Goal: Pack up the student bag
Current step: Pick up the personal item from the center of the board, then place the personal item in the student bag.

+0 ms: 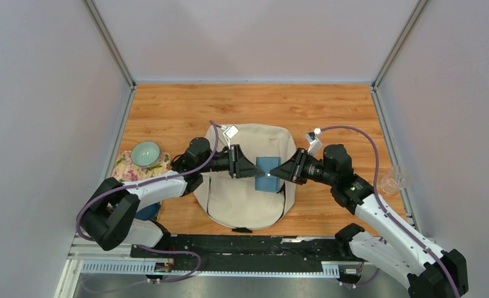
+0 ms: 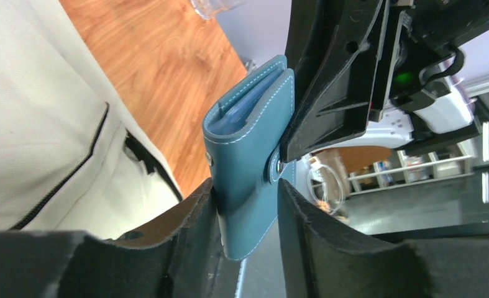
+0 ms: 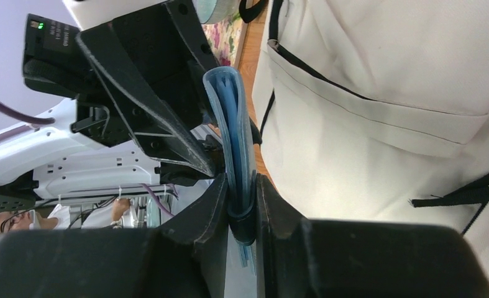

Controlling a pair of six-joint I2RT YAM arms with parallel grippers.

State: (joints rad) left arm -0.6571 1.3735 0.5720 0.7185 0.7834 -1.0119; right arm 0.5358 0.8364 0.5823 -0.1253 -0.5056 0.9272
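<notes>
The student bag (image 1: 248, 202), cream fabric with black straps, lies flat mid-table between the arms. Above it hangs a blue wallet (image 1: 268, 166), level, broad face up. My right gripper (image 1: 273, 174) is shut on the wallet's right end; in the right wrist view both pads press the folded wallet (image 3: 232, 118) at the gripper (image 3: 242, 189). My left gripper (image 1: 256, 169) stands open around the other end: the wallet (image 2: 248, 155) rests against one finger of the left gripper (image 2: 246, 195), with a gap to the other finger. The bag's front pocket (image 3: 378, 118) shows below.
A teal bowl (image 1: 145, 153) sits on a floral cloth (image 1: 128, 171) at the left edge of the table. A clear glass (image 1: 393, 180) stands at the right edge. Grey walls close in both sides and the back.
</notes>
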